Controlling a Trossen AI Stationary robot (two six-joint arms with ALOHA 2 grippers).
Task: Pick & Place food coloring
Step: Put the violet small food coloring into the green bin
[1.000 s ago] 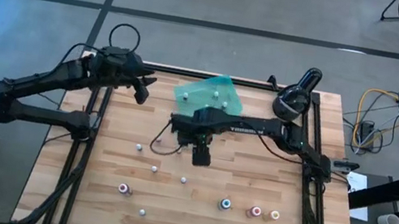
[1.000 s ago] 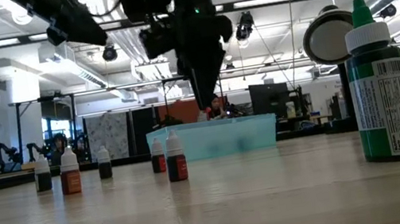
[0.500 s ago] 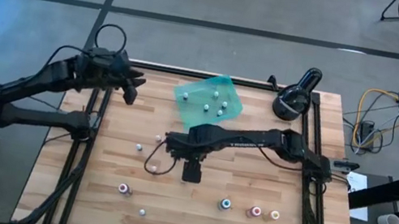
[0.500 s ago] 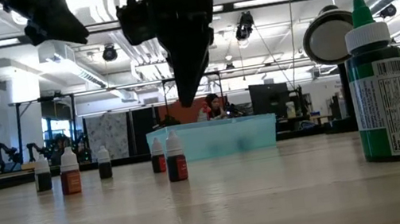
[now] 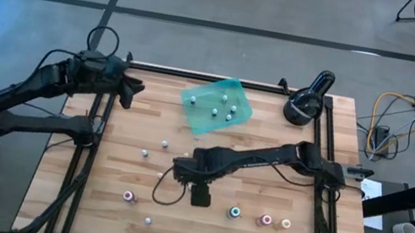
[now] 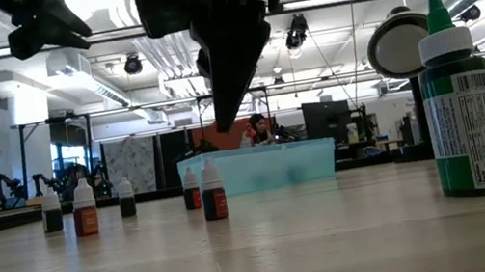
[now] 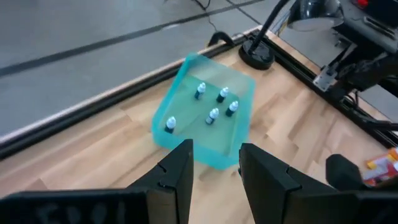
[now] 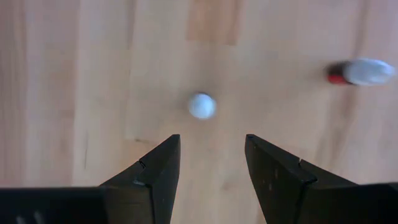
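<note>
Small white-capped food coloring bottles stand scattered on the wooden table (image 5: 269, 157); several more stand in the teal tray (image 5: 216, 105) at the far middle. My right gripper (image 5: 200, 195) is open and points down over one bottle, whose white cap (image 8: 201, 105) shows just ahead of the gap between the fingers. The gripper hangs well above the table in the low view (image 6: 228, 119). My left gripper (image 5: 128, 90) is open and empty at the far left, raised, with the tray (image 7: 205, 118) ahead of it.
A red bottle (image 8: 360, 71) stands near the one under my right gripper. Other bottles stand at the near left (image 5: 127, 196) and near right (image 5: 264, 220). A green bottle (image 6: 458, 102) stands close to the low camera. A black round lamp-like device (image 5: 306, 104) sits at the far right.
My right gripper has gone from beside the tray toward the table's near edge and now hangs over a loose bottle, still open. My left gripper has drawn back toward the table's left edge.
</note>
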